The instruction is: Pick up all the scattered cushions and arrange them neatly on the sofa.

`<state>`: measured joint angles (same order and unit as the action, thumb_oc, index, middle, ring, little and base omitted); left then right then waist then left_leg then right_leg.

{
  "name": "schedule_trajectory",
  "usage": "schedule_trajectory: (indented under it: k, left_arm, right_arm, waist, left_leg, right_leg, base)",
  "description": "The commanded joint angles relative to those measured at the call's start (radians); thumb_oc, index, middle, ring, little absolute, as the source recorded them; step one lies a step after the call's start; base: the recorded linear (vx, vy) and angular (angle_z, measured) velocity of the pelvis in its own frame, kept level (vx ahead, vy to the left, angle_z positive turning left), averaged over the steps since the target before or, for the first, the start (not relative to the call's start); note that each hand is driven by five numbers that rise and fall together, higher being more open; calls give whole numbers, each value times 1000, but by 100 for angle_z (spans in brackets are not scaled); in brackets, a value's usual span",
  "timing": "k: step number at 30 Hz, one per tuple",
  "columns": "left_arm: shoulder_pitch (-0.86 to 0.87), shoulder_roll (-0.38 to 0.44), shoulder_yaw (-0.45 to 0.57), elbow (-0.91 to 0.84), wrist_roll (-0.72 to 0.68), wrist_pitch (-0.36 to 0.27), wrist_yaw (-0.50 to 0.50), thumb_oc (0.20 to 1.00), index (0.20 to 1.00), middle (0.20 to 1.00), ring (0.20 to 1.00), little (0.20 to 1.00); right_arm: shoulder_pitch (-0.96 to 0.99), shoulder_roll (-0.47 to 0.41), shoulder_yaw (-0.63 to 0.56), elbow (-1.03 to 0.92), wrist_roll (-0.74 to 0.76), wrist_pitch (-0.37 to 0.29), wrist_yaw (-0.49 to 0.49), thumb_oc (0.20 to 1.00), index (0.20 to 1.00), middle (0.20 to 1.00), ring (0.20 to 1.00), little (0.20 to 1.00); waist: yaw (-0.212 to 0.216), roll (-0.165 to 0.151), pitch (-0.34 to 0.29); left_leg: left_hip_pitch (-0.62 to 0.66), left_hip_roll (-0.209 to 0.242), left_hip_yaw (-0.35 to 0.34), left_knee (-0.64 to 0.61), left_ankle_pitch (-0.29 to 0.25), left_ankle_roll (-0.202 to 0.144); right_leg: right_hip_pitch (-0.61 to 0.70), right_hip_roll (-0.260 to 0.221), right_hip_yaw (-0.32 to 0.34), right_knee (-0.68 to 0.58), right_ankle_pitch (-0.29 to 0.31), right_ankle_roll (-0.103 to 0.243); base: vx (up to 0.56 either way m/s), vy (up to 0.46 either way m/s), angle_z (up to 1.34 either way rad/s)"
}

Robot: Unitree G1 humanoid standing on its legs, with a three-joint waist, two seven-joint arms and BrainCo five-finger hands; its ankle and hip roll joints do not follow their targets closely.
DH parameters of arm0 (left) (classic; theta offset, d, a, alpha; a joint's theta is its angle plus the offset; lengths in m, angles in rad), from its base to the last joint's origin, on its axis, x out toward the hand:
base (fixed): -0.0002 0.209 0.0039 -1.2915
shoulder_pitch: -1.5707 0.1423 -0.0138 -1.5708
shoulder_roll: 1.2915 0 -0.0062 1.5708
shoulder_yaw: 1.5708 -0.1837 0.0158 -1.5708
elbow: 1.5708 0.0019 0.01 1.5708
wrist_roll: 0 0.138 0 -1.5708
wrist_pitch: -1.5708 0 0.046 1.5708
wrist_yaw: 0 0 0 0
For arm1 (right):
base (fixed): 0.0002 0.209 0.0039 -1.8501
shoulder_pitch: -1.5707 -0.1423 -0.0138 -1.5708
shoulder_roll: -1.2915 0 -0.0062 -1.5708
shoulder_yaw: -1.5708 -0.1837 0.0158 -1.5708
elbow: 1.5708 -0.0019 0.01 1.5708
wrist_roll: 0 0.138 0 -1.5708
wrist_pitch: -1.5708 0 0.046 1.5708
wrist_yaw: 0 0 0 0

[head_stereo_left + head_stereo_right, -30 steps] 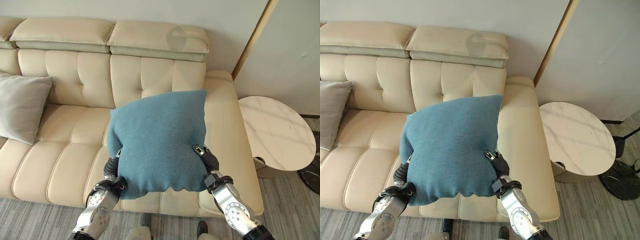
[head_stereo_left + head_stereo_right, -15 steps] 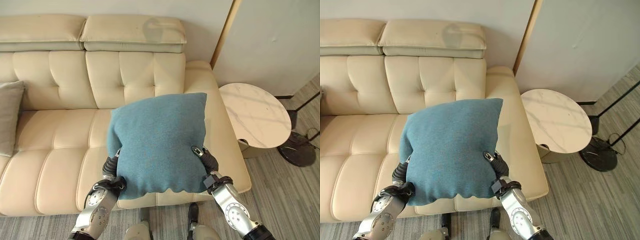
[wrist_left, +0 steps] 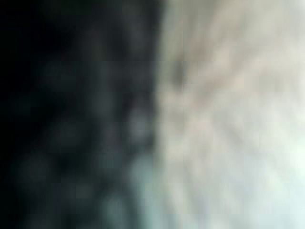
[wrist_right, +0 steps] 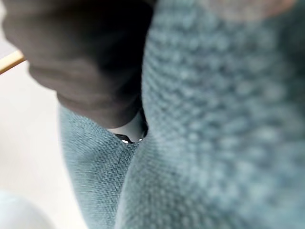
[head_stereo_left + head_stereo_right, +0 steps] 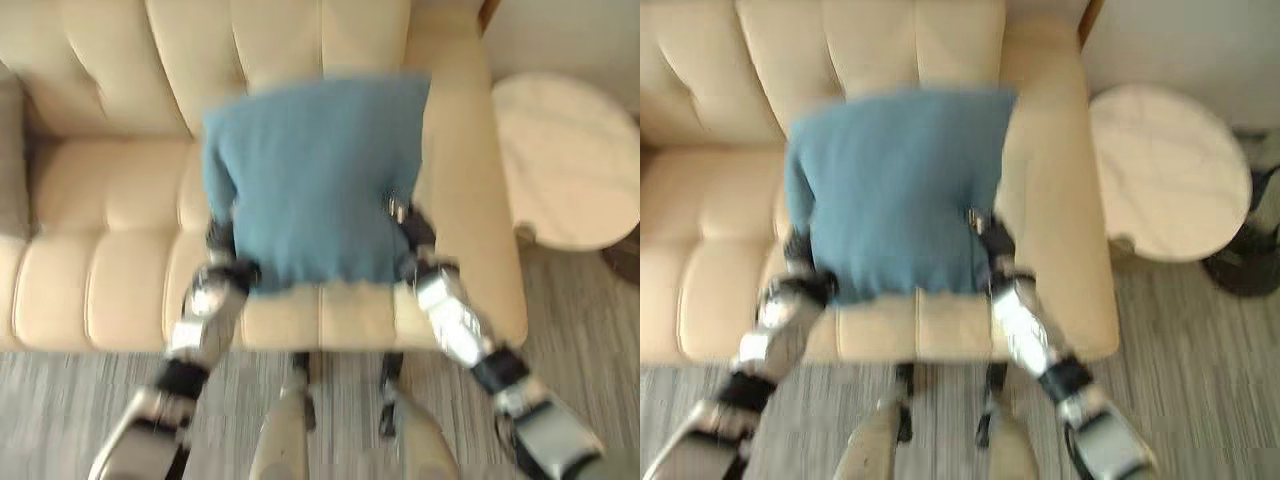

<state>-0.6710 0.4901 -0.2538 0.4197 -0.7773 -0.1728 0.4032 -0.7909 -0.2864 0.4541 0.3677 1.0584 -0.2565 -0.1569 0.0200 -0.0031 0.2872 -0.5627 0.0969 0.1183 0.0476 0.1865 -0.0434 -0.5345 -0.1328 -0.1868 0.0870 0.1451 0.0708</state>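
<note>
l hand (image 5: 222, 243) at lower-l edge of teal cushion (image 5: 315, 175), fingers hidden behind fabric, grip can't tell. r hand (image 5: 412, 228) at lower-r edge, thumb on front face, fingers tucked behind, pinching fabric. cushion held up between both, over r end of cream sofa (image 5: 100, 200) seat. round marble side table (image 5: 565, 160) just beside sofa arm.

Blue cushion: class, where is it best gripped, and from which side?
Grip the blue cushion at its two lower side edges, one hand from each side, as the left hand and right hand do: it is wide, soft and floppy.
</note>
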Motion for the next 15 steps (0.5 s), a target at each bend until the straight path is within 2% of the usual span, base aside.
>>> schedule_trajectory:
  k: [1,2,6,10,13,14,15]
  left_arm:
    - [-396,-26,-240,-86,175,-125,-43,200,200,200,200,200]
    - [-404,-25,-243,-81,174,-127,-44,200,200,200,200,200]
    - [-616,-8,-284,75,203,-134,6,200,200,200,200,200]
    - [-724,-21,-285,203,156,-156,22,200,200,200,200,200]
    - [-795,-20,-301,297,183,-153,54,200,200,200,200,200]
    - [-826,-25,-314,335,201,-148,60,445,445,445,445,445]
    - [-862,-23,-327,384,233,-140,72,1000,1000,1000,1000,1000]
  right_arm:
    - [-241,226,72,-61,-64,-90,-12,200,200,200,200,200]
    - [-249,227,68,-57,-63,-91,-11,200,200,200,200,200]
    - [-444,239,32,86,-85,-127,-77,200,200,200,200,200]
    - [-576,253,23,185,-111,-140,-114,200,200,200,200,200]
    - [-634,249,11,227,-140,-168,-148,200,200,200,200,200]
    - [-650,253,-3,253,-130,-174,-151,203,203,203,203,203]
    - [-676,245,-9,294,-130,-188,-162,931,931,931,931,931]
  waist:
    - [-11,-42,-24]
    - [-10,-44,-22]
    - [-5,-58,-13]
    - [-1,-66,-11]
    - [0,-66,-14]
    - [-1,-66,-11]
    - [-1,-65,-10]
  left_leg:
    - [-37,-33,-57,133,-235,-10]
    - [-42,-33,-57,135,-236,-10]
    - [-135,-33,-74,152,-238,-15]
    - [-181,-35,-75,141,-230,-19]
    - [-193,-39,-81,132,-222,-23]
    - [-197,-43,-86,126,-218,-23]
    - [-197,-44,-90,115,-213,-24]
  right_leg:
    - [-47,-32,46,92,-186,42]
    - [-52,-32,46,94,-187,42]
    - [-145,-36,37,119,-182,56]
    - [-195,-37,28,124,-175,71]
    - [-204,-38,23,125,-174,76]
    - [-206,-38,25,124,-173,76]
    - [-208,-37,24,123,-173,77]
  base:
    - [-1,-1,6]
    - [9,-13,8]
    - [19,-21,7]
    - [29,-7,2]
    - [28,-21,4]
    - [43,-1,11]
    - [31,14,17]
